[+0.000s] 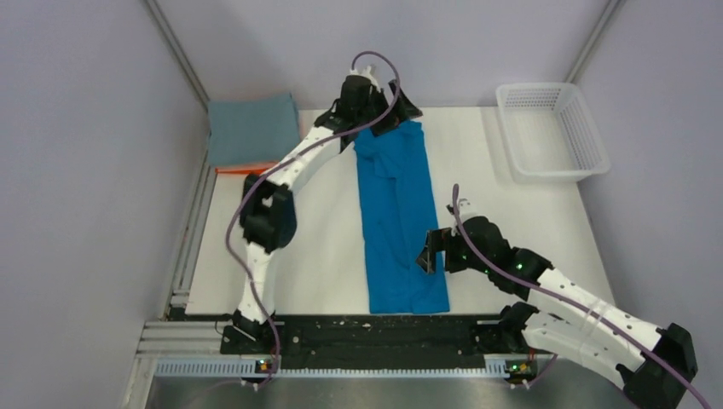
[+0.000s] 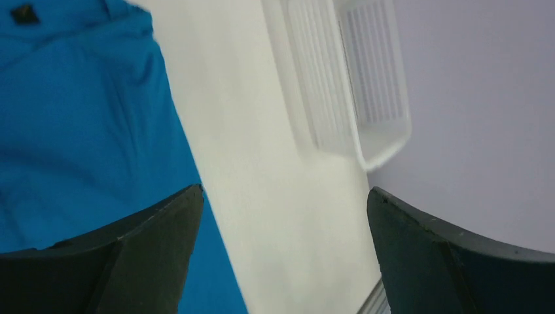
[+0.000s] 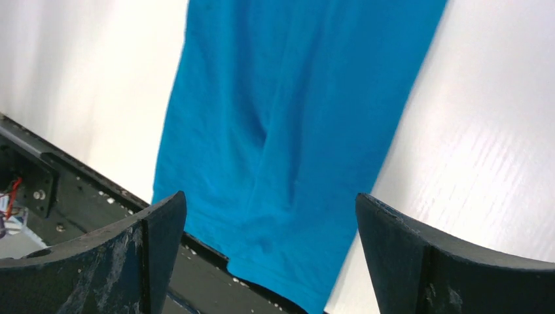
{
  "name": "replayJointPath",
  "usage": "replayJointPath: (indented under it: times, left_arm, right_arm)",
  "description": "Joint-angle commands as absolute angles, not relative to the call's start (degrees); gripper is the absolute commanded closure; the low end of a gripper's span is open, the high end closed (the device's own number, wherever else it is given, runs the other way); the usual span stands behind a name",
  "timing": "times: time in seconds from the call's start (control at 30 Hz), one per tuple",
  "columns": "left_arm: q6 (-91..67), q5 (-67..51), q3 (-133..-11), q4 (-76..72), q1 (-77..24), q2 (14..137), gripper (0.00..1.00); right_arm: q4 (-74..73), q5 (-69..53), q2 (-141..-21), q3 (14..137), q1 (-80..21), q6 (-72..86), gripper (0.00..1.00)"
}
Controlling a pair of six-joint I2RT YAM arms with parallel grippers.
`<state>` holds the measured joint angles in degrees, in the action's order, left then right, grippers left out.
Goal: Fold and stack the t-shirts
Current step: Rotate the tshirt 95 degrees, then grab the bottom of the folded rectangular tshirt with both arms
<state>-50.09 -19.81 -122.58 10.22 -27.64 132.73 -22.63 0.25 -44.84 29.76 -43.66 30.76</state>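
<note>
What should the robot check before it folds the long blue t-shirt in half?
1. Blue t-shirt lies flat as a long strip: ok.
2. Left fingers open and empty at its far end: ok.
3. Right fingers open and empty over its near end: ok.
4. Cloth gripped for the fold: not ok, neither arm holds it.
5. Folded grey-blue t-shirt lies apart at the far left: ok.
6. White mesh basket sits apart from the strip: ok.
</note>
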Motion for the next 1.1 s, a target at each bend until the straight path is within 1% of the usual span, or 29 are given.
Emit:
replayJointPath:
  times: [0.0,0.07,0.13,0.2,0.3,0.37,0.5,0.63,0.73,0.83,0.9,1.0,1.07]
  left_arm:
    - [-35.9,-11.6,-98.8,22.3,-33.6,104.6,0.01]
    - [-35.2,-7.1,-85.7,22.2,-37.0,95.0,0.01]
    - [-38.3,-4.1,-72.2,21.3,-39.5,87.5,0.01]
    - [-40.7,-6.6,-59.0,20.1,-41.1,80.9,0.01]
    - [-45.3,-5.9,-47.1,21.3,-45.3,73.2,0.01]
    - [-48.1,-6.6,-42.0,22.5,-48.7,69.4,0.03]
    - [-54.7,-7.5,-34.7,20.1,-55.3,66.1,0.08]
    - [-59.3,-12.4,-28.8,8.6,-57.3,68.5,0.16]
    - [-60.0,-15.1,-28.6,4.5,-58.1,72.6,0.22]
    - [-59.2,-15.5,-31.3,5.8,-60.0,77.0,0.32]
    - [-58.8,-15.0,-33.6,9.3,-60.8,79.9,0.43]
    - [-59.5,-14.2,-34.8,11.9,-61.3,83.0,0.61]
    - [-60.1,-13.5,-35.2,13.0,-61.3,84.4,0.77]
  right_arm:
    - [-35.0,4.0,-44.2,33.5,-43.8,32.7,0.02]
    - [-37.1,2.0,-44.2,33.0,-43.7,33.8,0.03]
    - [-38.6,0.4,-44.3,32.4,-43.6,34.7,0.05]
    - [-39.8,-2.6,-44.2,32.9,-43.4,35.8,0.05]
    - [-42.4,-3.6,-43.8,32.7,-43.3,38.2,0.06]
    - [-43.2,-3.7,-43.5,31.2,-43.2,40.4,0.07]
    - [-42.7,-5.5,-44.4,29.4,-43.3,42.3,0.14]
    - [-41.8,-4.0,-45.2,28.1,-43.3,43.5,0.20]
    - [-39.3,-4.7,-46.3,26.0,-43.2,45.1,0.26]
    - [-38.8,-5.1,-48.1,24.9,-43.2,45.4,0.30]
    - [-38.8,-6.0,-48.8,24.2,-43.2,45.5,0.33]
    - [-38.5,-7.1,-48.5,22.7,-43.2,46.2,0.41]
    - [-38.1,-7.4,-47.8,21.9,-43.2,46.7,0.48]
